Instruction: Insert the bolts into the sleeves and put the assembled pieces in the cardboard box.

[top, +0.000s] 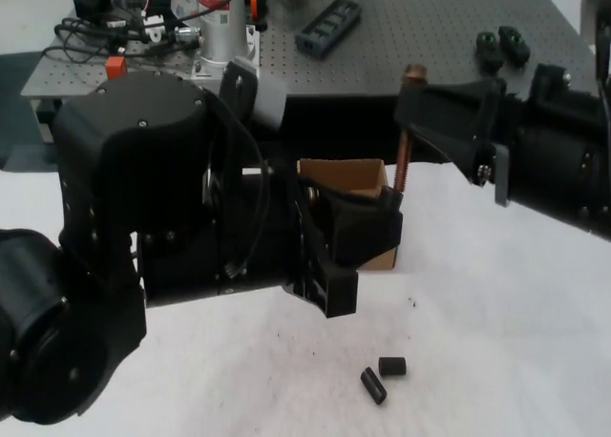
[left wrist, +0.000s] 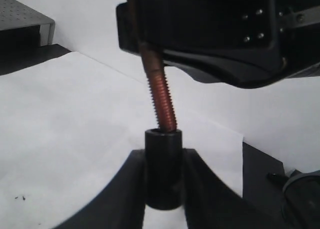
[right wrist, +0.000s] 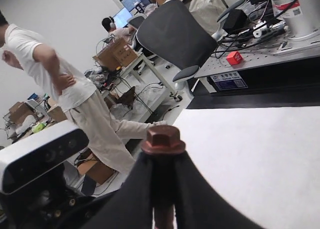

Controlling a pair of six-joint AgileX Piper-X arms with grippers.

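- Where the white cloth (top: 496,342) covers the lower half of the high view, it lies under both arms and the box.
- Left arm (top: 143,198): a black bulk across the left and centre of the high view. Its wrist reaches to the frame's middle.
- Right arm (top: 563,160): comes in from the right edge of the high view, in the upper half, pointing toward the centre.
- Box (top: 348,175): brown cardboard with an open top, at the centre of the high view. It is partly hidden behind the left arm's wrist.
- Left gripper (left wrist: 164,181): in front of the box in the high view. Its fingers (left wrist: 125,189) are narrow and clamp the sleeve from both sides.
- Right gripper (top: 420,108): upper centre-right of the high view, just above and beside the box. It is closed on the upper part of the bolt, just under its head.
- Bolt (top: 404,160): copper-coloured and threaded. It hangs nearly upright, slightly tilted, from the right gripper, and its hexagonal head sits above the fingers in the right wrist view. The threaded tip sits in the sleeve's mouth.
- Sleeve (left wrist: 163,146): a black tube, upright in the left gripper with its open end up.
- Two loose sleeves (top: 382,376): lying on the cloth at the lower centre of the high view, just beside each other and well apart from the box.
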